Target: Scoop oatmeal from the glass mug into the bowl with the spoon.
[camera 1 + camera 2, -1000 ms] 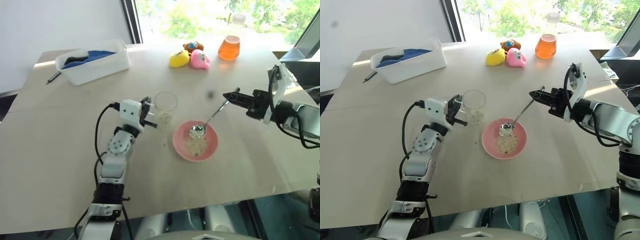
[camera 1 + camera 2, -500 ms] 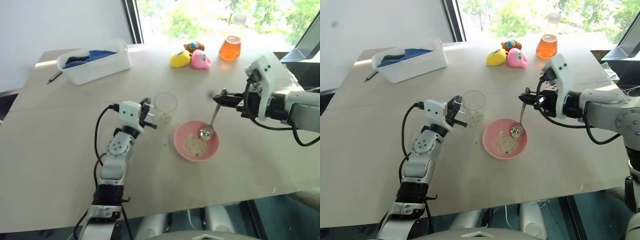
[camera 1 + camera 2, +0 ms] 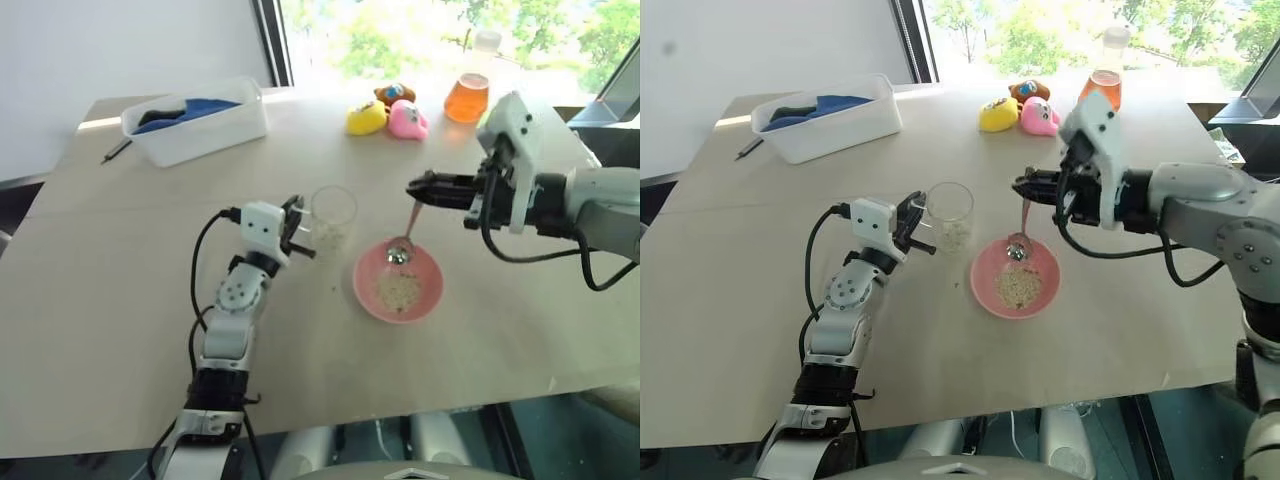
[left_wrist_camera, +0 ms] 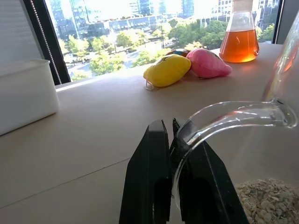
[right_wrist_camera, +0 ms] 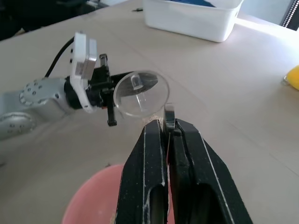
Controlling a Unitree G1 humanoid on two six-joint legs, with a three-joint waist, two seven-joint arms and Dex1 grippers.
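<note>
The glass mug [image 3: 332,212] stands left of the pink bowl [image 3: 362,285] and has oatmeal [image 4: 268,205] in its bottom. My left gripper [image 3: 300,232] is shut on the mug's small side handle [image 4: 219,116]. More oatmeal [image 3: 398,291] lies as a clump in the bowl. My right gripper [image 3: 412,190] hovers above the bowl's far side, pointing toward the mug, shut on the end of the spoon's handle. The spoon [image 3: 405,232] hangs steeply down from it, its oval end just inside the bowl's far rim. In the right wrist view the black fingers [image 5: 154,154] pinch the handle tip.
A white tub [image 3: 195,120] with a blue cloth stands at the back left, a dark pen [image 3: 115,150] beside it. A yellow toy [image 3: 366,118], a pink toy [image 3: 408,120] and a flask of orange liquid [image 3: 467,95] sit at the back. A few flakes [image 3: 335,290] lie between mug and bowl.
My right gripper has moved left and up and rolled, so the spoon went from slanting in from the right to hanging steeply over the bowl's far side. The left gripper and mug stayed put.
</note>
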